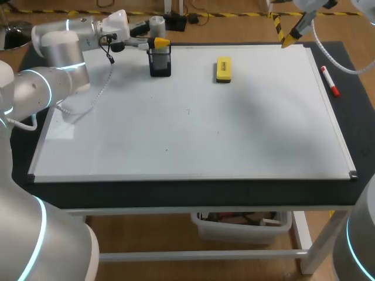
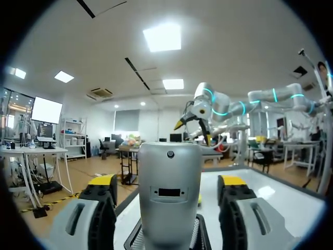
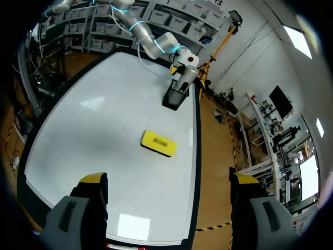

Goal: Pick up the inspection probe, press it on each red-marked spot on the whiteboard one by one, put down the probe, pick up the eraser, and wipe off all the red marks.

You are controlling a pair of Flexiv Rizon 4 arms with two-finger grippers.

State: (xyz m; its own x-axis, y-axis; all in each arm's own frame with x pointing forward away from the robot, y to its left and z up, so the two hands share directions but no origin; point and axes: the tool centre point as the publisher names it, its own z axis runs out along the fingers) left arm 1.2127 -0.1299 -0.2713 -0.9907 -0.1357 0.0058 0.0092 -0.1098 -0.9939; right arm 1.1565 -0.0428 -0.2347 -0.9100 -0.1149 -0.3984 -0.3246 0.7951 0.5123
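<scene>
The silver inspection probe (image 1: 157, 26) stands upright in a black mesh holder (image 1: 160, 63) at the whiteboard's far left. My left gripper (image 1: 159, 43) is level with it. In the left wrist view the probe (image 2: 169, 208) rises out of the holder (image 2: 136, 240) between my left gripper's (image 2: 169, 182) fingers, with a gap on each side, so that gripper is open. The yellow eraser (image 1: 224, 68) lies on the whiteboard (image 1: 187, 140) to the holder's right. My right gripper (image 1: 291, 38) hangs open and empty over the far right corner, to the right of the eraser (image 3: 158, 143). I see no red marks.
A red marker (image 1: 329, 81) lies on the black mat just off the board's right edge. A few tiny dark specks dot the board's middle. The mat borders the board on every side.
</scene>
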